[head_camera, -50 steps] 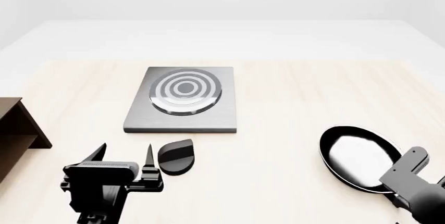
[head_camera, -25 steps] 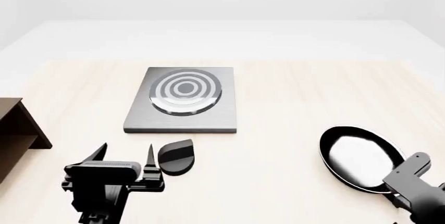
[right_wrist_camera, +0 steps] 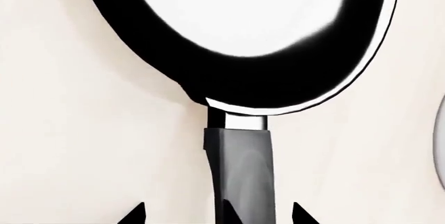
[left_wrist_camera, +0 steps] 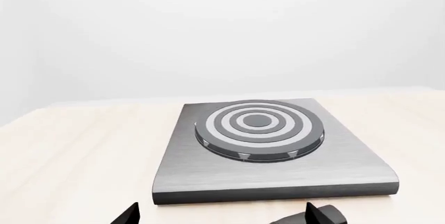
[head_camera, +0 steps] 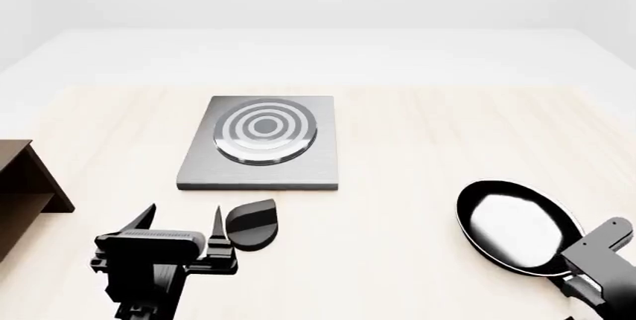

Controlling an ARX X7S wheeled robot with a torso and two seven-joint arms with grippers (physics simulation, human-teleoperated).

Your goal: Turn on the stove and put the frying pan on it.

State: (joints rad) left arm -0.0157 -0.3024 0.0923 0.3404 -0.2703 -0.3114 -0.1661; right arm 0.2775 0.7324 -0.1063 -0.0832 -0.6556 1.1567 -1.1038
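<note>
The stove (head_camera: 204,169) is a dark-grey slab with a ring burner (head_camera: 264,130) at the table's middle. Its black round knob (head_camera: 250,223) lies separately in front of it. My left gripper (head_camera: 182,219) is open and empty, just left of the knob. In the left wrist view the stove (left_wrist_camera: 278,174) is ahead, and the knob (left_wrist_camera: 299,220) is by one fingertip of the left gripper (left_wrist_camera: 222,218). The frying pan (head_camera: 517,225) lies at the front right. My right gripper (head_camera: 594,260) hangs over its handle. In the right wrist view the right gripper (right_wrist_camera: 217,216) is open, with the handle (right_wrist_camera: 240,166) between its fingers.
A brown wooden shelf (head_camera: 25,186) stands at the table's left edge, close to my left arm. A pale curved edge (right_wrist_camera: 441,146) shows beside the pan in the right wrist view. The table's front edge is near both arms.
My right arm has drawn back toward the lower right, uncovering more of the pan. My left gripper has shifted slightly toward the knob. Stove, knob and pan have not moved.
</note>
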